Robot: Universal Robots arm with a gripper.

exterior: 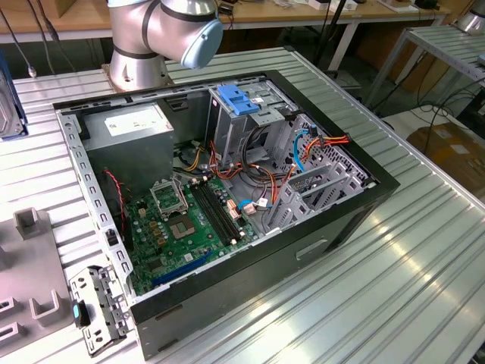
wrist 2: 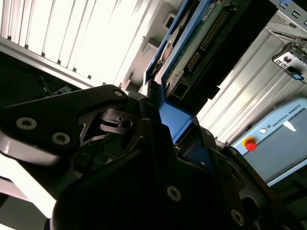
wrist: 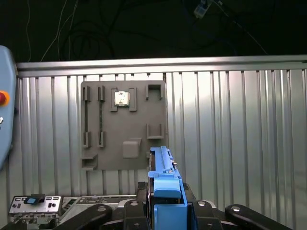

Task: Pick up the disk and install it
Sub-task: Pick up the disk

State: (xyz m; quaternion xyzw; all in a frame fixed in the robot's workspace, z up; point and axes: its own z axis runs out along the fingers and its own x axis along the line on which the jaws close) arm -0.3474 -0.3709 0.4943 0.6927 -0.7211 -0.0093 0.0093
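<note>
operating this one remotely. in the first wrist view the tool (wrist: 165, 203) is clamped shut on the disk (wrist: 165, 175), gripping it by one end so it stands on edge with its blue side rail facing the camera. the second wrist view has the same grip from the other side: black fingers (wrist 2: 115, 122) pressed up against the blue rail, and the drive's green circuit board and connector end poking out past them.

using the open pc case (exterior: 356, 212) as my landmark: the disk isn't in it. it's held up in the air off to the side of the case, over the grey fixture plate (wrist: 122, 124) that lies flat on the ribbed metal table (exterior: 394, 303). a small metal bracket (wrist: 31, 203) lies on the table between that plate and the case.

in the exterior view the case lies on its side with the panel off. inside it there's the green motherboard (exterior: 182, 227), a grey power supply (exterior: 132, 125) at the arm-base end, and a bare blue plastic bracket (exterior: 239, 98) sitting on top of the drive cage (exterior: 250, 129).
</note>
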